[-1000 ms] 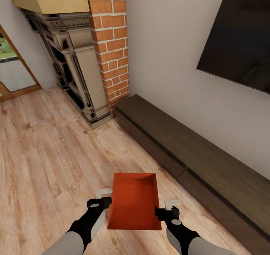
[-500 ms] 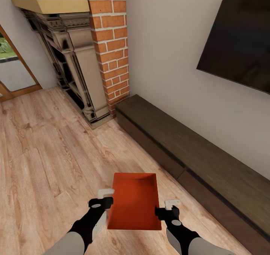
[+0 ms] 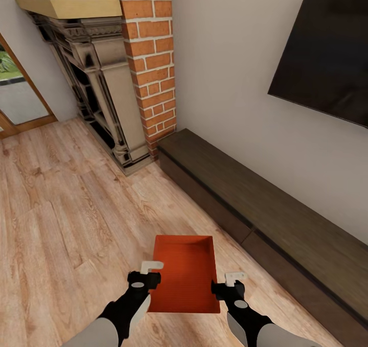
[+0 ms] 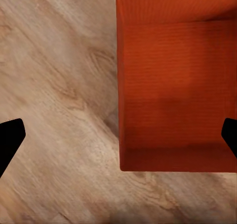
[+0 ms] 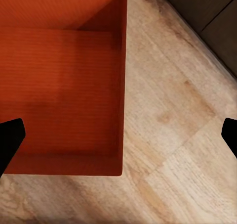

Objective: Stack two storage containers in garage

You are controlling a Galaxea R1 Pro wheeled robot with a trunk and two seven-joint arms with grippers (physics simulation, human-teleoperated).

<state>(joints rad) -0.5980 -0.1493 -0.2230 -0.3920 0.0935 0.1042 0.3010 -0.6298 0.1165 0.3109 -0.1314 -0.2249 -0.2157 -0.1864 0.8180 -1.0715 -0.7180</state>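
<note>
One orange-red storage container (image 3: 184,273) rests on the light wood plank floor (image 3: 66,219) of the living room, right in front of me. My left gripper (image 3: 150,274) hangs open over its left wall (image 4: 120,85), one fingertip (image 4: 10,140) above the floor and the other above the box's inside. At the opposite side my right gripper (image 3: 228,281) is open too, astride the right wall (image 5: 122,85). Neither gripper holds anything. The box (image 5: 59,85) is empty. The second container is out of view.
A long dark low cabinet (image 3: 266,209) runs along the wall close to the right of the box. A brick and dark metal fireplace (image 3: 117,81) stands ahead on the left, a black screen (image 3: 327,50) hangs on the wall, and a wood-framed glass door (image 3: 15,91) is far left.
My left gripper has shifted right, from beside the container to over its left wall. The right gripper and the box have stayed put.
</note>
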